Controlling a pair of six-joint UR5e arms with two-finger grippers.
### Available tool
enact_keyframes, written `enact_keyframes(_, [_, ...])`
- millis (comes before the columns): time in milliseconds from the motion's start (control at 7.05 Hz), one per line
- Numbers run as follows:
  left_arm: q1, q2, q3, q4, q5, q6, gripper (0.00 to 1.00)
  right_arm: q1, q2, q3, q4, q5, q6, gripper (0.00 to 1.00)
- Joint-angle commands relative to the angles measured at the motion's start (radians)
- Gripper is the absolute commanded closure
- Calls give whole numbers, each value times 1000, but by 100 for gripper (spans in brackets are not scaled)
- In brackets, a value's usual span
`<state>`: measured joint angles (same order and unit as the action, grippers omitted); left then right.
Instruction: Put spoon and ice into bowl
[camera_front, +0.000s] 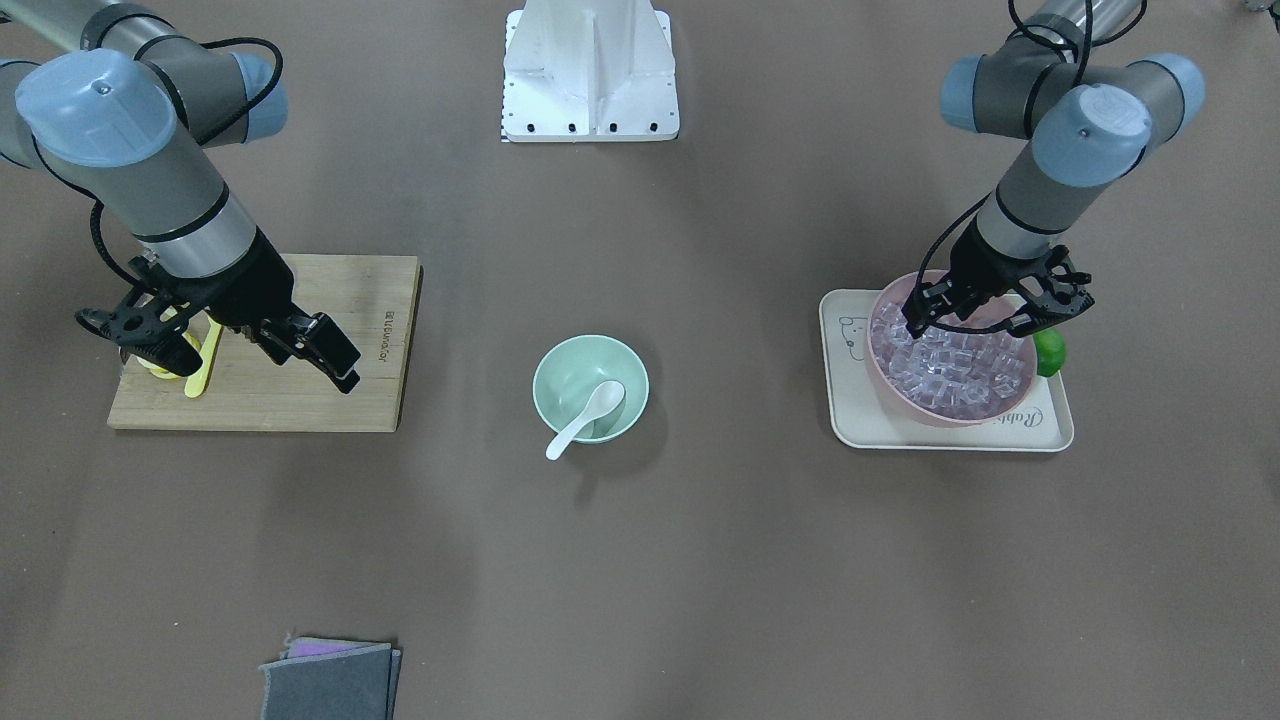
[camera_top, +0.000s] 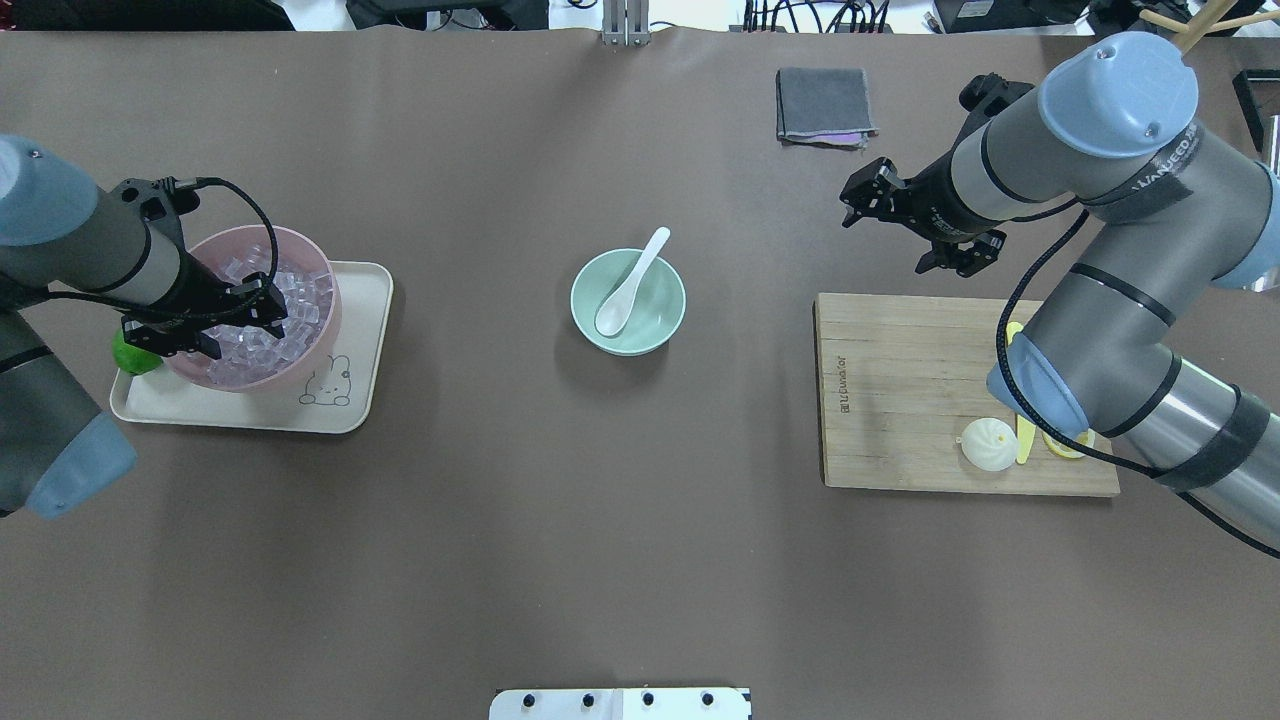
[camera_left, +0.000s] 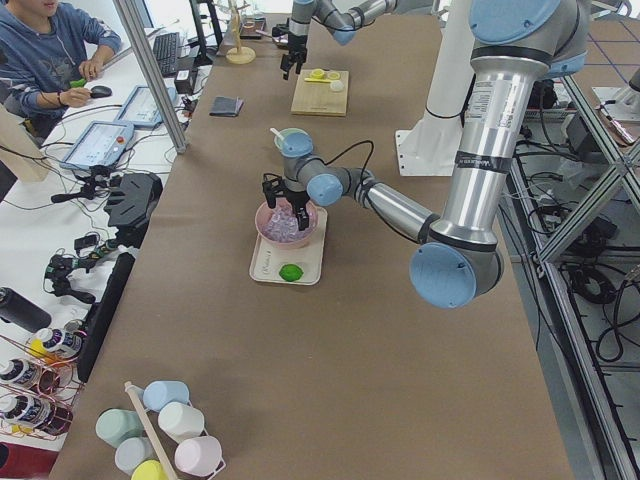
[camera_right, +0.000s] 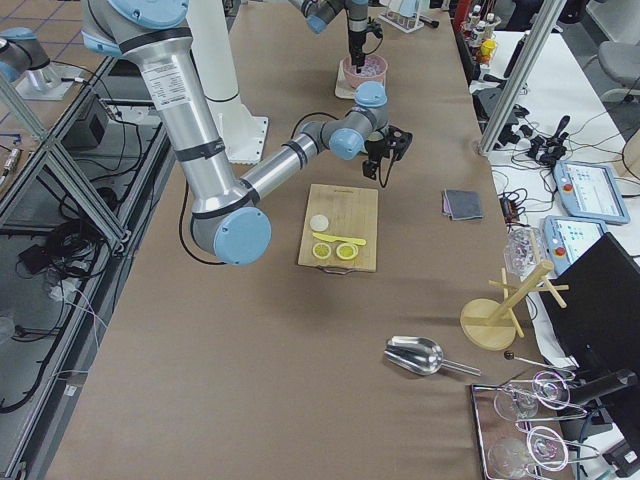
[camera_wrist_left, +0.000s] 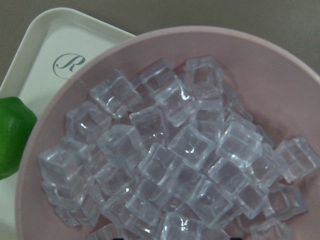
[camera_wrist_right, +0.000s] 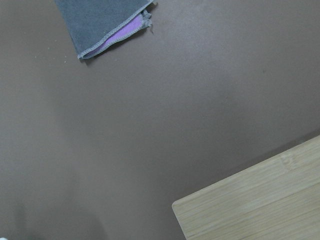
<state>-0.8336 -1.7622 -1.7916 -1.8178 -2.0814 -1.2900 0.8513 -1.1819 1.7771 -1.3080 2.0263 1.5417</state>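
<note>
The white spoon (camera_front: 590, 405) lies in the mint-green bowl (camera_front: 560, 375) at the table's middle, scoop inside and handle over the rim; they also show in the overhead view, spoon (camera_top: 625, 290) and bowl (camera_top: 655, 320). Many clear ice cubes (camera_wrist_left: 192, 145) fill a pink bowl (camera_front: 880, 375). My left gripper (camera_front: 968, 325) is open and empty just above the ice (camera_top: 270, 330). My right gripper (camera_top: 895, 235) is open and empty above bare table beyond the cutting board's far corner.
The pink bowl (camera_top: 300, 245) stands on a cream tray (camera_top: 350, 400) with a green lime (camera_top: 135, 358). A wooden cutting board (camera_top: 900, 400) holds a bun (camera_top: 985, 445), a yellow knife and lemon slices. A folded grey cloth (camera_top: 822, 105) lies at the far edge.
</note>
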Motion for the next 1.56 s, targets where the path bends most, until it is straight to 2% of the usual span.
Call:
enact_keyframes(0, [4, 1, 0, 0, 1, -2, 27, 6, -15, 7, 1, 2, -2, 0])
enact_keyframes(284, [5, -3, 6, 0, 1, 0, 29, 60, -86, 51, -2, 55, -110, 0])
enact_keyframes(426, [5, -3, 11, 0, 0, 0, 31, 122, -137, 68, -2, 114, -191, 0])
enact_keyframes(567, [5, -3, 9, 0, 0, 0, 34, 202, -183, 71, -2, 185, -295, 0])
enact_keyframes(709, [7, -10, 14, 0, 0, 0, 42, 266, -229, 70, -4, 239, -396, 0])
enact_keyframes(993, [7, -26, 35, 0, 0, 2, 47, 378, -313, 67, -5, 319, -602, 0])
enact_keyframes(1135, [7, -36, 46, 0, 0, 3, 52, 399, -324, 67, -5, 330, -620, 0])
enact_keyframes(1277, [7, -34, 41, 2, -2, 5, 78, 397, -326, 67, -5, 330, -621, 0])
enact_keyframes(1418, [5, -33, 41, 3, -3, 9, 100, 399, -328, 68, -5, 330, -621, 0])
